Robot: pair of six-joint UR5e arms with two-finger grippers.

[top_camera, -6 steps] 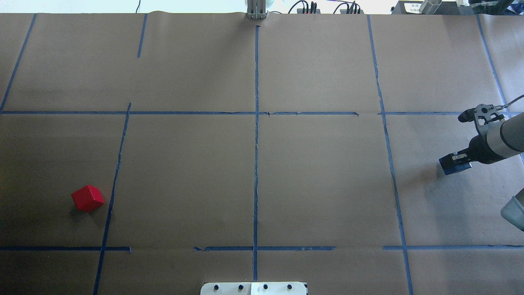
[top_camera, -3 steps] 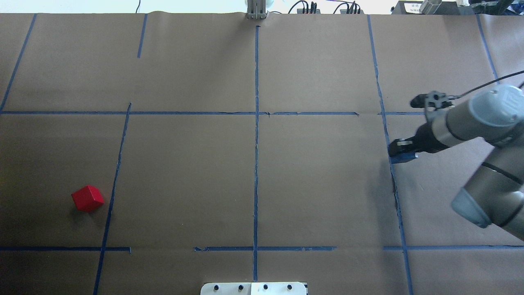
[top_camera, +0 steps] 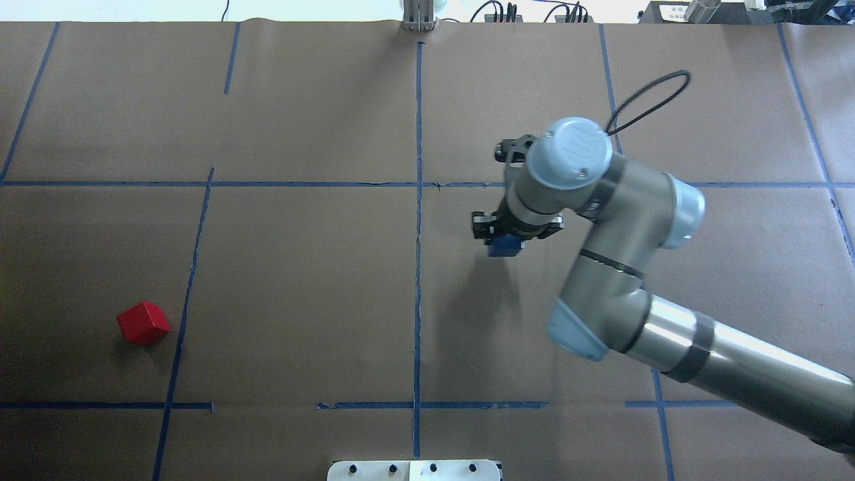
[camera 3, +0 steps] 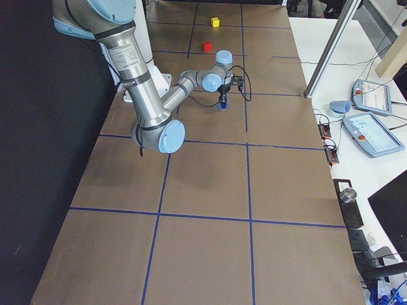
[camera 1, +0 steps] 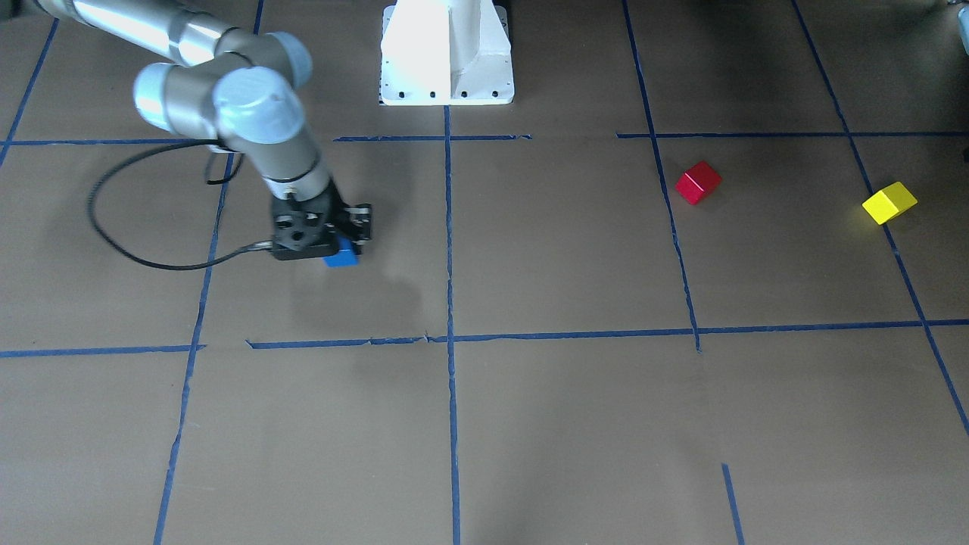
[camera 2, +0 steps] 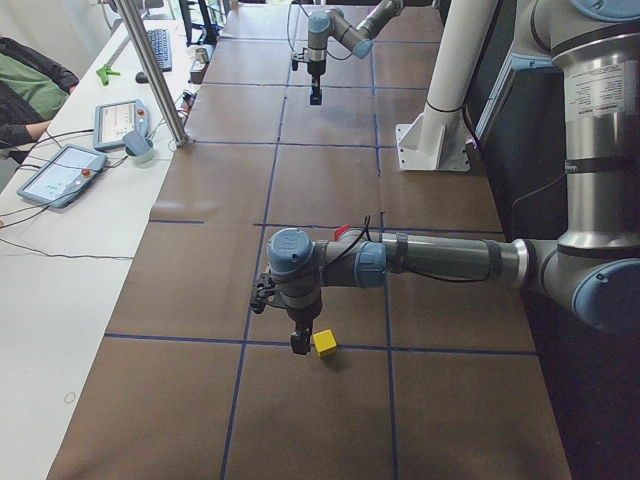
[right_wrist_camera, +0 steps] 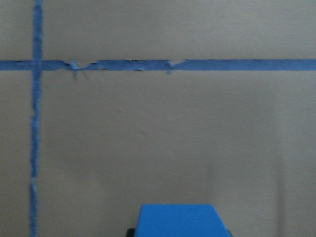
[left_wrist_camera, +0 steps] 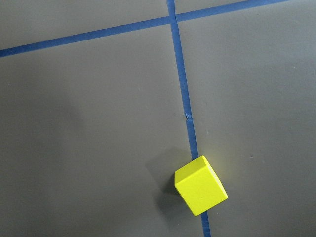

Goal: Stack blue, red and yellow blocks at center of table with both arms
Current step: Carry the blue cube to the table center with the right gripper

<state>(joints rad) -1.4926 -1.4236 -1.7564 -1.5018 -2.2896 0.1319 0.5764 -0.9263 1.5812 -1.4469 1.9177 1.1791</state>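
My right gripper is shut on the blue block and holds it above the paper, just right of the centre tape line. The block also shows in the front view and at the bottom of the right wrist view. The red block lies on the robot's left side of the table. The yellow block lies further out on that side, on a tape line. My left gripper hovers above the yellow block; I cannot tell whether it is open or shut.
Blue tape lines divide the brown paper; the centre cross is left of the blue block. The robot's white base stands at the table's near edge. Tablets and a metal post are on the operators' side.
My right arm has swept left from the table's right edge toward the centre, carrying the blue block. The red block has not moved.
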